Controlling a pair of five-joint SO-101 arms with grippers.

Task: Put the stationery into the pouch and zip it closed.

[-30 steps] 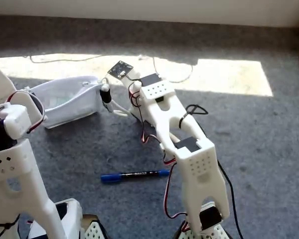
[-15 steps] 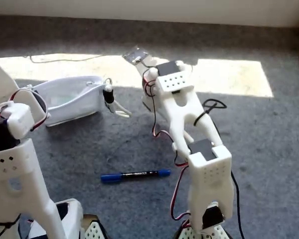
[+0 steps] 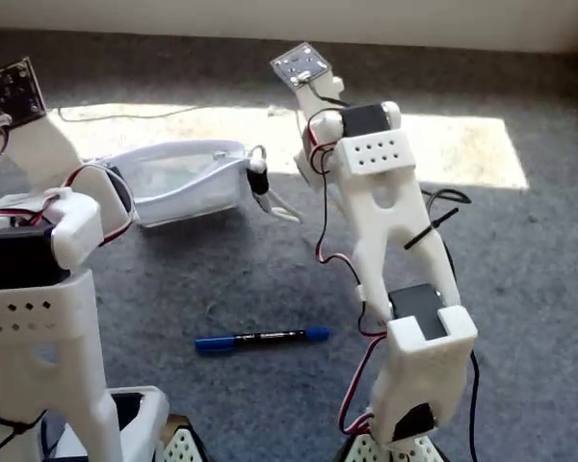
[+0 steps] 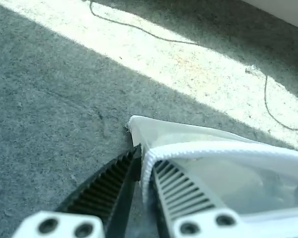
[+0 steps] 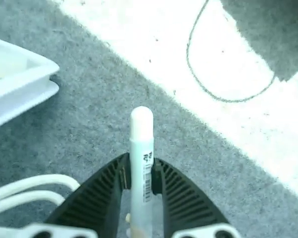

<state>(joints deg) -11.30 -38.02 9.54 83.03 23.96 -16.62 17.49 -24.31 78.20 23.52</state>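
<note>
The white pouch (image 3: 178,183) is held open above the grey carpet at the back left. My left gripper (image 4: 144,168) is shut on the pouch's (image 4: 213,163) zippered rim near its corner. At the pouch's right end hang a small black piece (image 3: 258,181) and white cord loops (image 3: 279,209). My right gripper (image 5: 139,162) is shut on a white pen (image 5: 141,144) with a rounded cap, held above the carpet just beside the pouch corner (image 5: 20,74). A blue pen (image 3: 260,339) lies flat on the carpet in front, between the arm bases.
The right arm (image 3: 385,192) stretches up the middle of the high view, the left arm (image 3: 39,289) stands at the front left. A thin cable (image 3: 125,114) runs across the sunlit strip behind the pouch. A wall edge lies farther back.
The pouch has moved to the right, held by my left gripper, with the black piece along. The right arm has lifted and swung back to the right.
</note>
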